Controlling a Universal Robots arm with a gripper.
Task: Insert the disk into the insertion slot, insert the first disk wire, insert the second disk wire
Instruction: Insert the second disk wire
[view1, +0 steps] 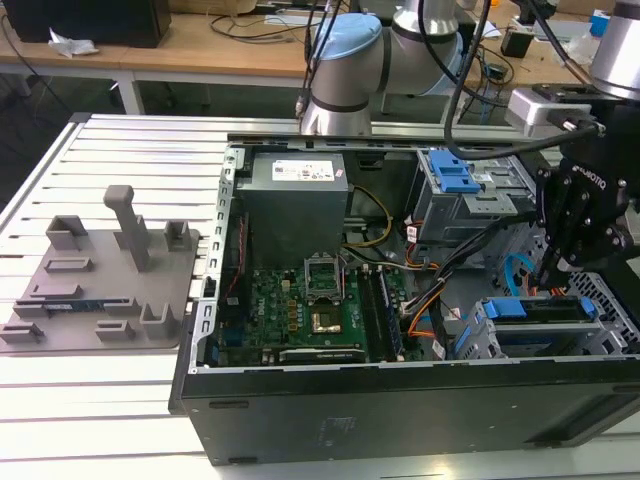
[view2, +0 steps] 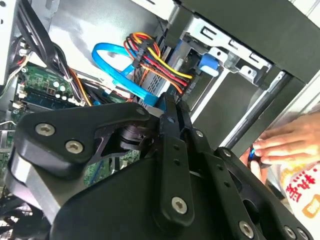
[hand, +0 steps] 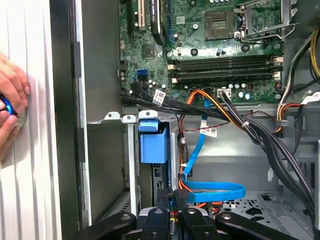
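The disk (view1: 535, 308), in its blue caddy, is sitting in the insertion slot (view1: 590, 335) at the exterior view's right, beneath the gripper (view1: 553, 278). In the second wrist view, the fingers (view2: 170, 112) are pressing together beside a blue cable (view2: 112, 67); a person's hand (view2: 290, 142) is resting outside the case. In the first wrist view, a blue latch (hand: 152, 142) is standing beside black cables (hand: 250, 125).

Silver arm (view1: 425, 30) with pale blue joint caps, black cables alongside, matte black gripper (view1: 560, 262) with silver screws, white marking
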